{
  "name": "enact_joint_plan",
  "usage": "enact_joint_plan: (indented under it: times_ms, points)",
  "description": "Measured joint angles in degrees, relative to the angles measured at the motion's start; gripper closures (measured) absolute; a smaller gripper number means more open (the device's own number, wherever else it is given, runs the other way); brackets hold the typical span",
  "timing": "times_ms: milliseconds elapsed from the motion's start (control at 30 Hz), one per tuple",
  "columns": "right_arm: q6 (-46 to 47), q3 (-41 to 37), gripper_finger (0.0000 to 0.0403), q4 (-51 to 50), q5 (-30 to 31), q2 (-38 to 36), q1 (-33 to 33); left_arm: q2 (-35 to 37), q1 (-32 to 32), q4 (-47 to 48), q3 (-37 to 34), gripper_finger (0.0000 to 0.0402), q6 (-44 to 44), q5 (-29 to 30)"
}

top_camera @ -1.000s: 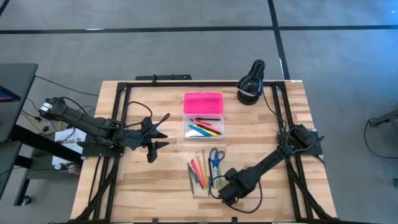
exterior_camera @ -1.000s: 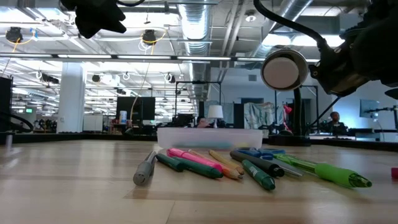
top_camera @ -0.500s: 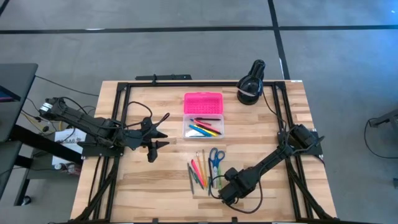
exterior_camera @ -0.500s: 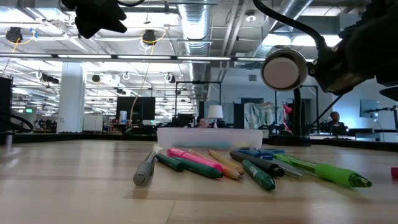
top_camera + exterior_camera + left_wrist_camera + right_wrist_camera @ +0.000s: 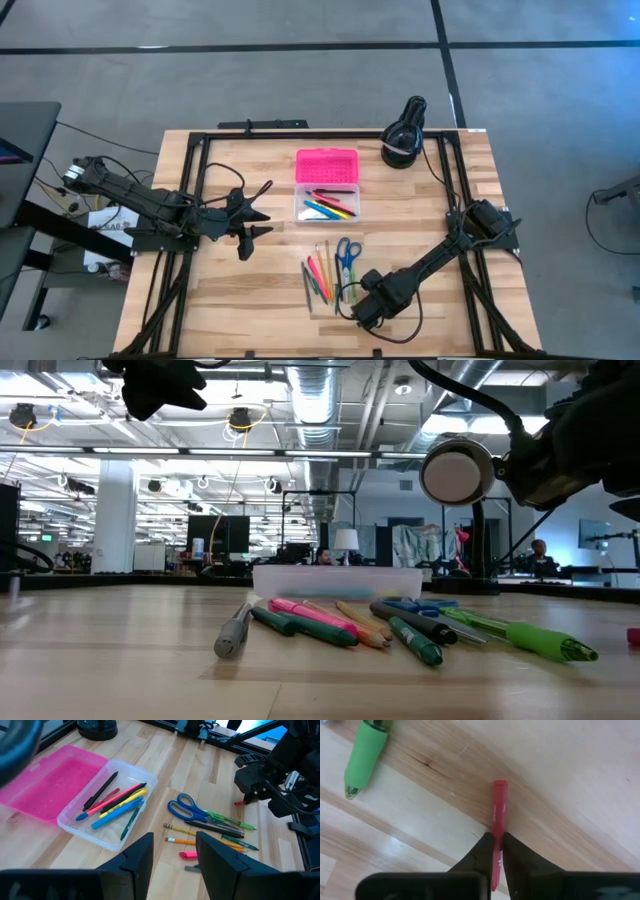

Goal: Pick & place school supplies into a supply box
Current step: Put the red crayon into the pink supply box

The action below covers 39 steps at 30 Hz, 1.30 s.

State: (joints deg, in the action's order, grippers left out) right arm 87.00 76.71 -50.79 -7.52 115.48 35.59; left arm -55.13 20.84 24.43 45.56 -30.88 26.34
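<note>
The supply box stands open at the table's far middle, its pink lid laid back and its clear base holding several pens. More school supplies lie in a loose row nearer, with blue-handled scissors and a green marker. My right gripper points down near the table's front edge, right of that row, shut on a red pen. At the table's left, my left gripper hovers open with nothing between its fingers. My right gripper pinches the red pen's two long sides between its two fingers, about midway along it. The fingers come from above, pointing down. The pen lies flat on the wooden table.
A black round device stands at the far right, beside the box. Black frame rails run along the table's edges. Bare wood lies between my left gripper and the row of pens.
</note>
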Motion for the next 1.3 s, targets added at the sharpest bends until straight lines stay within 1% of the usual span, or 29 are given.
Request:
enact_joint_plan:
  times_ms: [200,400,500,733,900,1100,1300]
  points:
    - [0.0,0.0,0.0393,0.1,0.0,0.0,0.0,0.0,0.0,0.0,0.0,0.0261,0.0,0.1]
    - [0.0,-0.1,0.0370,0.2,0.0,0.0,0.0,0.0,0.0,0.0,0.0,0.0261,0.0,1.1]
    - [0.0,-0.1,0.0366,0.2,0.1,0.0,0.0,0.0,0.0,0.0,0.0,0.0261,0.0,1.1]
    - [0.0,-0.1,0.0397,0.3,1.0,0.0,0.0,0.0,0.0,0.1,0.0,0.0261,0.0,1.1]
    - [0.0,-0.1,0.0389,0.2,1.3,0.0,0.0,0.0,0.0,0.1,0.0,0.0261,0.0,1.1]
    - [0.0,-0.1,0.0399,0.1,1.7,-0.1,0.1,0.0,0.0,0.1,0.0,0.0261,0.1,1.1]
    - [0.0,-0.1,0.0398,0.1,1.9,-0.1,0.8,0.0,0.0,0.2,0.0,0.0261,0.1,1.2]
